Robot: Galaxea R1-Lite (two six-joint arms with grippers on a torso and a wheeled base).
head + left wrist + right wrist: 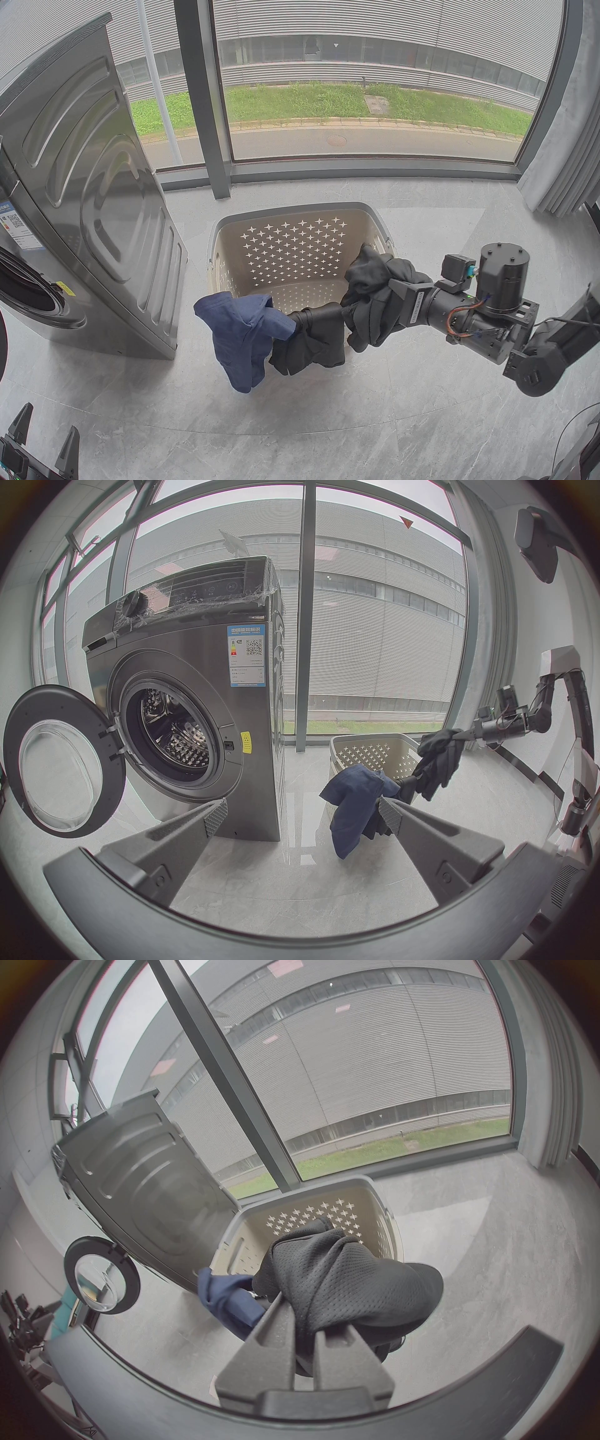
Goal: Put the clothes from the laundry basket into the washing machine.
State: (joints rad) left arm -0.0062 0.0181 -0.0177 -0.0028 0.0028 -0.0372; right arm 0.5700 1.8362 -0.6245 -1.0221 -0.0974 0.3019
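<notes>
1. Left gripper point(303, 817) is held up high, closest to the robot, with its jaws spread wide and nothing between them.
2. Right gripper point(306, 1330) is closed tight on a dark mesh garment point(350, 1279) and holds it over the near rim of the laundry basket point(294, 215). The cloth is bunched up and droops from the grip, so its long axis runs roughly up and down.
3. A blue garment point(240, 337) and a black garment point(312, 347) are draped side by side over that near rim. Both trail down the outside of the basket toward the floor.
4. Beyond the basket on the robot's left stands the washing machine point(206, 686). Its door point(62, 761) is swung fully open, and the part of the drum point(172, 730) I can see is bare metal.
5. My reading is that the task is at an early stage. One piece is lifted but not yet carried across, and at least two more are waiting.
</notes>
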